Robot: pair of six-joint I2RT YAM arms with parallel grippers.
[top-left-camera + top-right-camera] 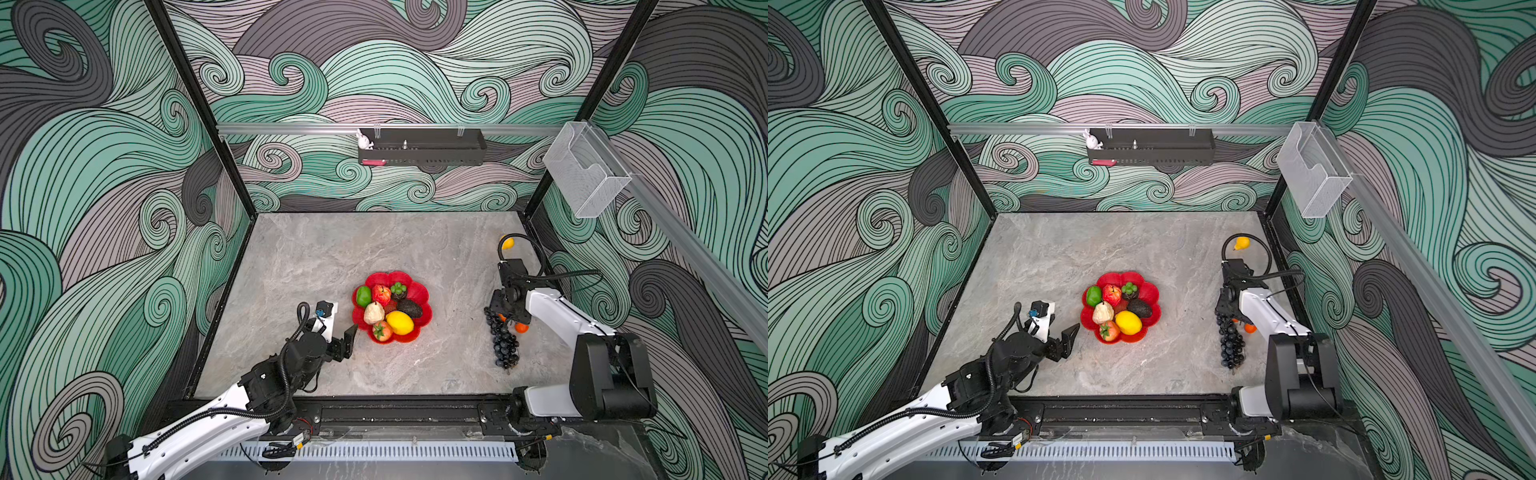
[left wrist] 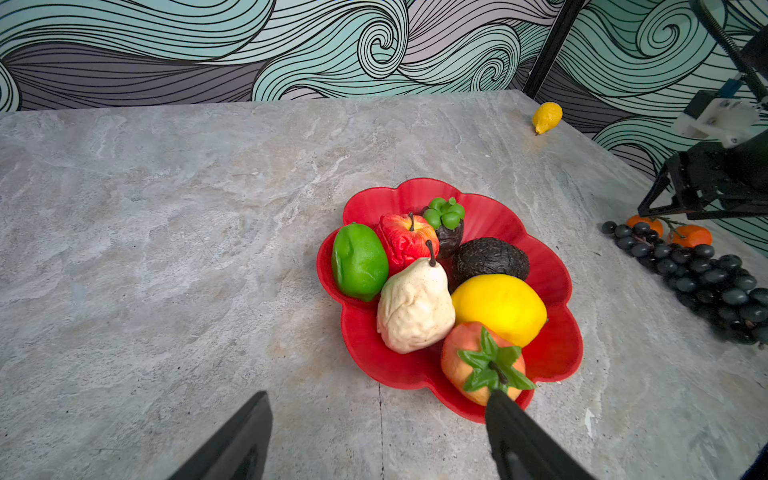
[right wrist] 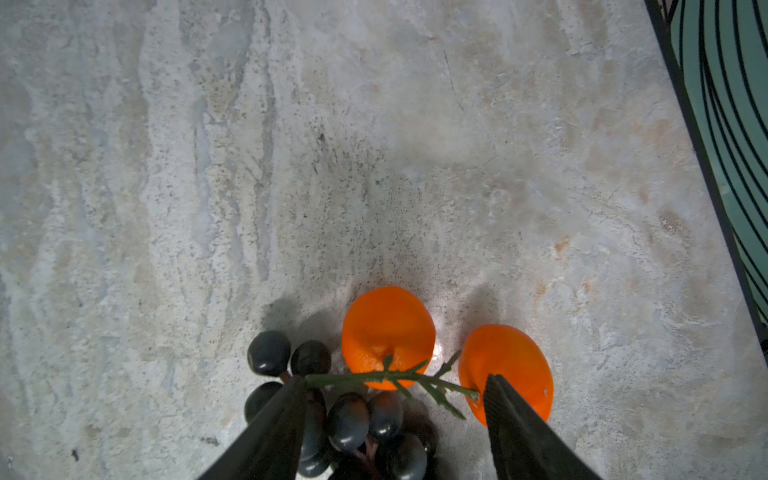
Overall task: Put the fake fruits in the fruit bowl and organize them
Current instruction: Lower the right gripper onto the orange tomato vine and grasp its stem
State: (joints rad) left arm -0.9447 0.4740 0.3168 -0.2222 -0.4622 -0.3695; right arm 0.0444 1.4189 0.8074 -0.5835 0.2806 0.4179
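The red fruit bowl [image 1: 419, 286] [image 2: 552, 357] stands mid-table and holds a green fruit [image 1: 363, 296], apple [image 1: 381, 294], avocado [image 1: 409, 308], pear [image 1: 373, 313], big lemon [image 1: 400, 322] and a strawberry [image 2: 482, 361], among others. My left gripper [image 1: 341, 332] [image 2: 378, 397] hangs open and empty at the bowl's near-left rim. To the right on the table lie a dark grape bunch [image 1: 503, 338] [image 3: 353, 419] and two tiny oranges [image 3: 388, 328]. My right gripper [image 3: 395, 381] is low over them, open, its fingers straddling the bunch's stem end. A small yellow lemon [image 1: 508, 242] lies far right.
On the back wall hangs a black tray [image 1: 422, 147] with a white rabbit figure [image 1: 364, 140]. A clear mesh bin [image 1: 586, 174] is on the right wall. The right wall's black frame post [image 3: 702, 158] stands at the table's back right corner.
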